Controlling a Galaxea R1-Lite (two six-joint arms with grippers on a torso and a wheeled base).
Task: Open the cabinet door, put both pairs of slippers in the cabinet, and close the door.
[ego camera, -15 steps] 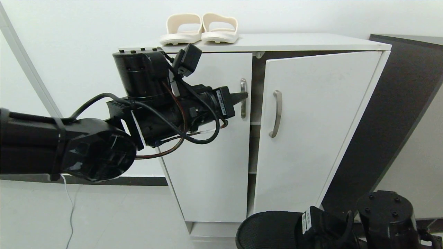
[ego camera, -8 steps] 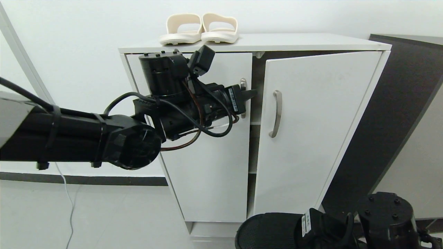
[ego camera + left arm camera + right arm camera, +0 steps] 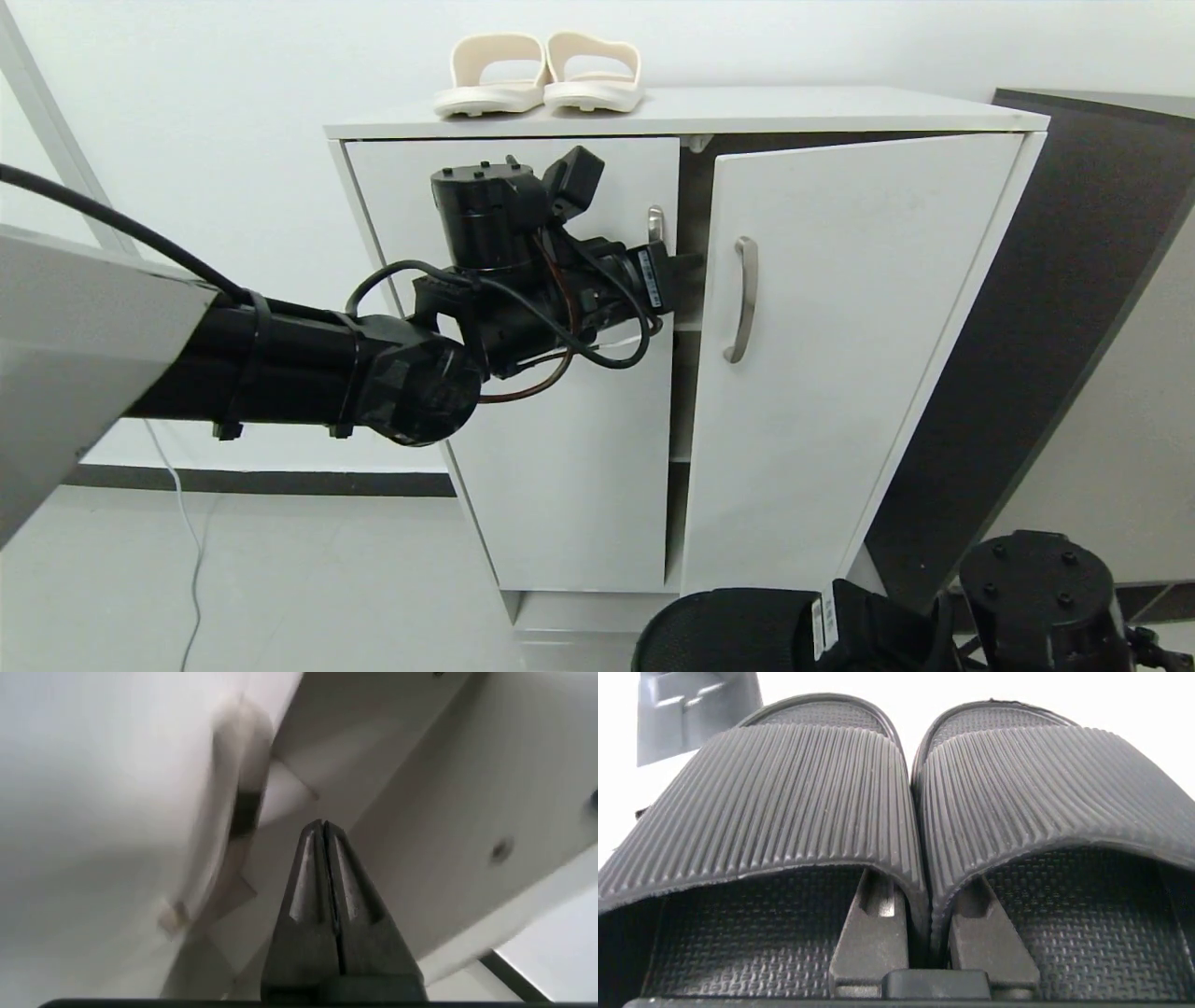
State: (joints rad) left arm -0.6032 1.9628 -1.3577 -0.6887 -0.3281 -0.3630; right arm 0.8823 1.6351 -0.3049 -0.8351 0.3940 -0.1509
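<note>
As the left arm stretches across the front of the cabinet, the left gripper is empty with its fingers pressed together. Its narrow tip pokes into the dark gap between the two doors, just beside the left door's handle. Closed like that, it looks meant to work as a wedge that hooks a door edge and swings it wide. Above the left door, the cream slippers sit side by side on the cabinet top, not yet stowed. The right door stands slightly ajar. At lower right, the right gripper is clamped on the black slippers, pinching their adjoining inner walls so the pair carries as one. They are held low, probably to stay clear of the doors' swing.
</note>
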